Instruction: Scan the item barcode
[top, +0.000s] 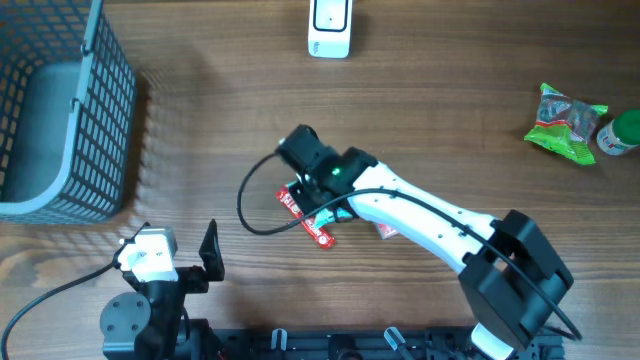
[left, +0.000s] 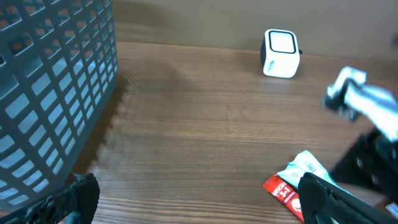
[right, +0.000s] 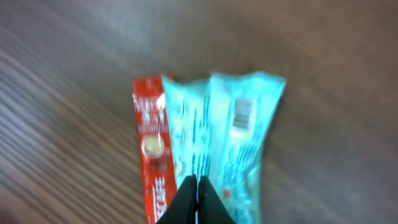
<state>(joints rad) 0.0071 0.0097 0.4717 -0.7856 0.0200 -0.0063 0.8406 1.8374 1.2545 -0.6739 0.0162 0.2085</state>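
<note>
Right gripper (right: 197, 202) pinches teal-red packet (right: 214, 130) (barcode (right: 242, 113) showing). Left gripper (left: 198, 200) spread wide. Scanner (top: 330, 28) at packet's 12 o'clock.

right arm (top: 430, 215) stretches forward and to the left, wrist tipped down; right gripper (right: 197, 186) has its jaws pressed together. left arm (top: 140, 320) sits folded low at the near edge; left gripper (left: 199, 186) has its jaws spread wide.
</note>
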